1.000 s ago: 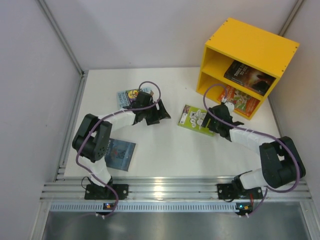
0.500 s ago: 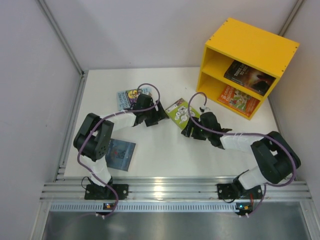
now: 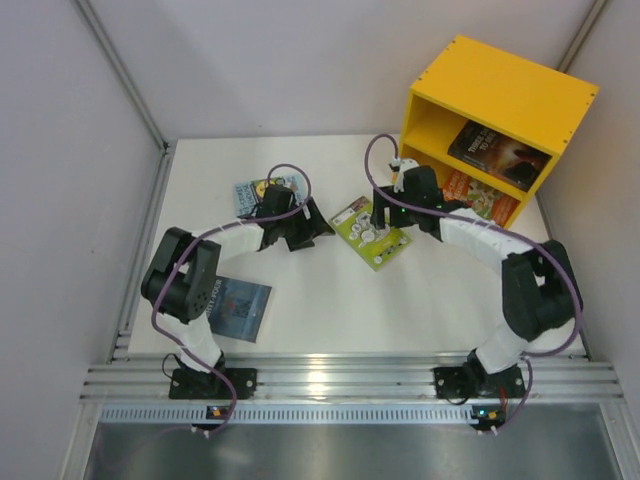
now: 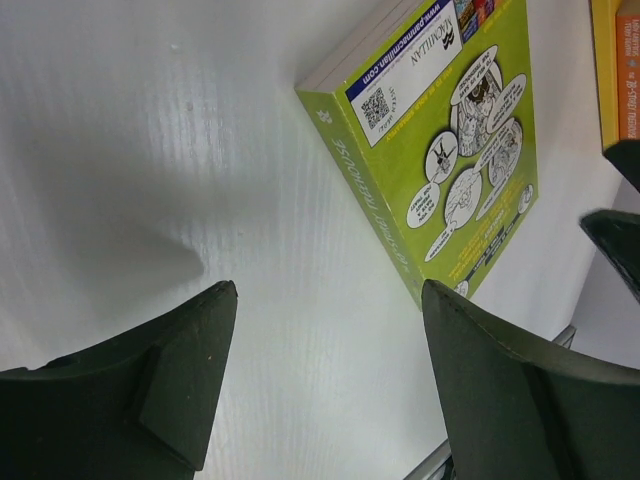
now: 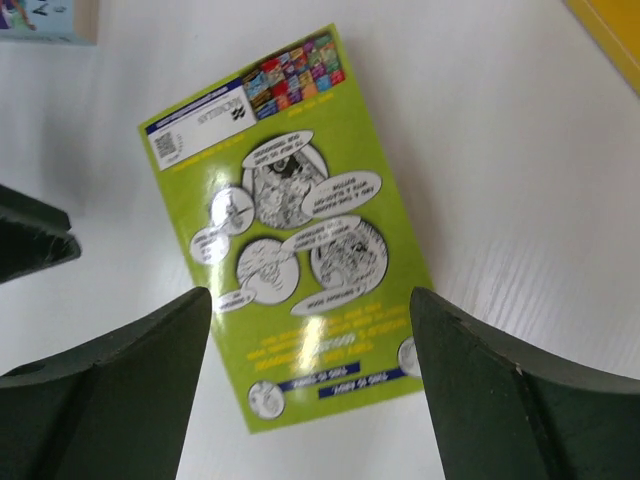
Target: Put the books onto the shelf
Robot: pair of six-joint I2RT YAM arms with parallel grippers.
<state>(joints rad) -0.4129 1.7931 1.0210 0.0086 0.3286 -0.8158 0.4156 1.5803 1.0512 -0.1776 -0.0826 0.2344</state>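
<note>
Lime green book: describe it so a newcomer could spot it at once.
Start at the yellow shelf at the table's far right corner. Just left of its lower compartment, flat on the white table, lies the lime green book. It alone is green, with black-and-white cartoon bubbles; the light blue book and blue-grey book lie farther left.

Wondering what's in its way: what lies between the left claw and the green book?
Only bare white table between left gripper and lime green book, seen in the left wrist view.
</note>
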